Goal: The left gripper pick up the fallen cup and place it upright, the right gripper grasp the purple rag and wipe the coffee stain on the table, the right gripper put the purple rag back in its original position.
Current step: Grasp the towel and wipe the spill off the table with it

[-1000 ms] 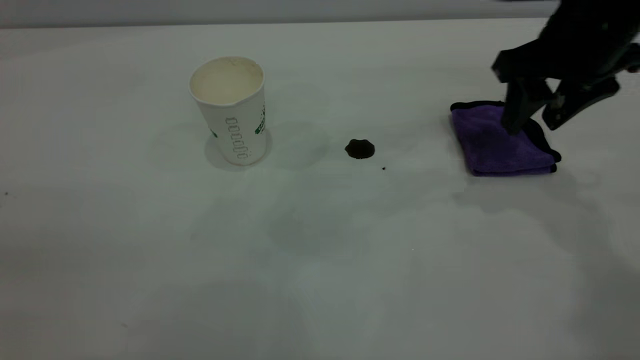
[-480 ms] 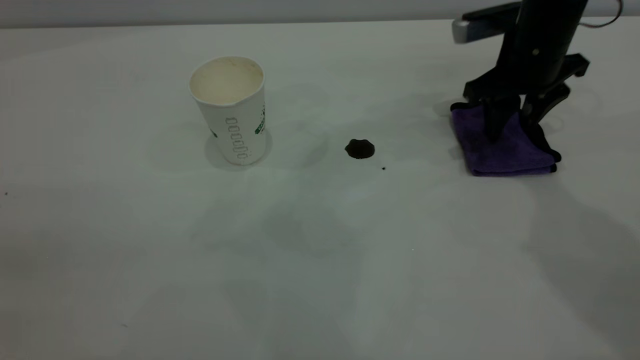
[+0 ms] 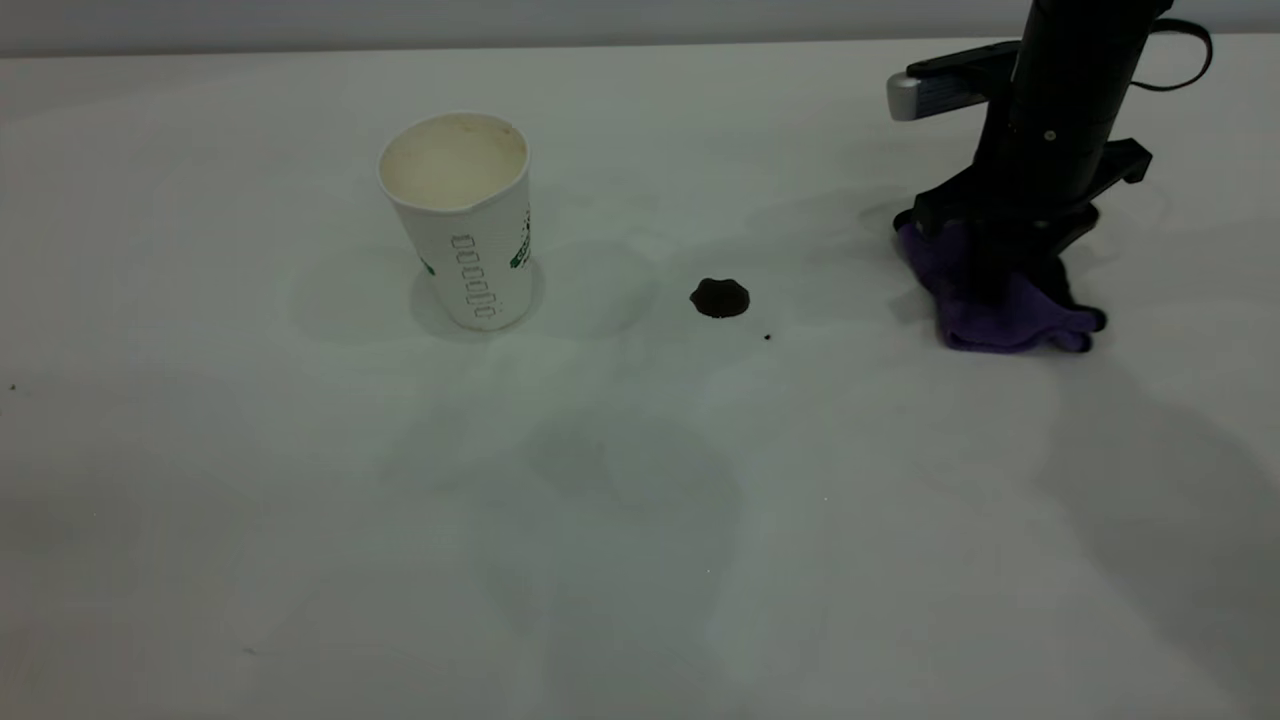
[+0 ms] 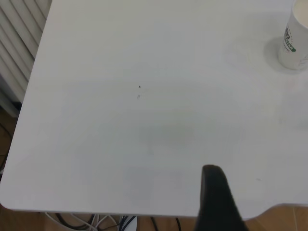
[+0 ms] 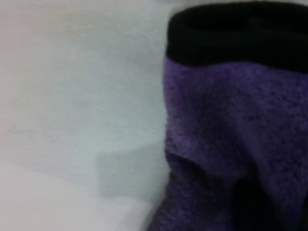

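Under the right claw (image 3: 1000, 265), the purple rag (image 3: 1010, 318) bunches between its fingers.

the right gripper (image 3: 1000, 262) has dropped and seemingly closed, bunching the purple rag (image 3: 985, 305).

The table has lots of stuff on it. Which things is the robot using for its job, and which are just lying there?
For the job:
- right tool, pinching the purple rag
- coffee stain, not yet wiped
- cup, already upright
- table

Just there:
- tiny dark speck beside the stain
- cables under the table edge
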Motion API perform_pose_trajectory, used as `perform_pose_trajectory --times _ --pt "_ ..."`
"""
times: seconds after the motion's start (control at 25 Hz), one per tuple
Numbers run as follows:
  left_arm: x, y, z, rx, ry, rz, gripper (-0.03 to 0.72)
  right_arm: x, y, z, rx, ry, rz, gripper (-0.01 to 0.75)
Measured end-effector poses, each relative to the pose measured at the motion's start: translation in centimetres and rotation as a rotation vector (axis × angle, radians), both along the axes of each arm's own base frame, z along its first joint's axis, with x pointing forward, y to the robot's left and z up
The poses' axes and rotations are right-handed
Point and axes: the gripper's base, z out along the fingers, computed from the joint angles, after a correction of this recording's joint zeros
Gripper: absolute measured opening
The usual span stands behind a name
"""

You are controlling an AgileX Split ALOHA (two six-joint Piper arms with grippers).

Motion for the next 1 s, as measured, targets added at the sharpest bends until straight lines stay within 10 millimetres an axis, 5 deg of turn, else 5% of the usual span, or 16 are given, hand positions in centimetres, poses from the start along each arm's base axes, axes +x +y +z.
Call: perform_pose_trajectory --times 0.36,1.0 --pt "0.0 0.0 0.0 0.0 0.0 0.0 0.504 -0.1 4.5 -0.1 0.223 -0.062 0.006 0.056" --pt "0.0 0.0 0.0 0.0 0.0 0.0 0.504 0.8 12.2 -0.1 0.287 -0.133 0.148 0.056"
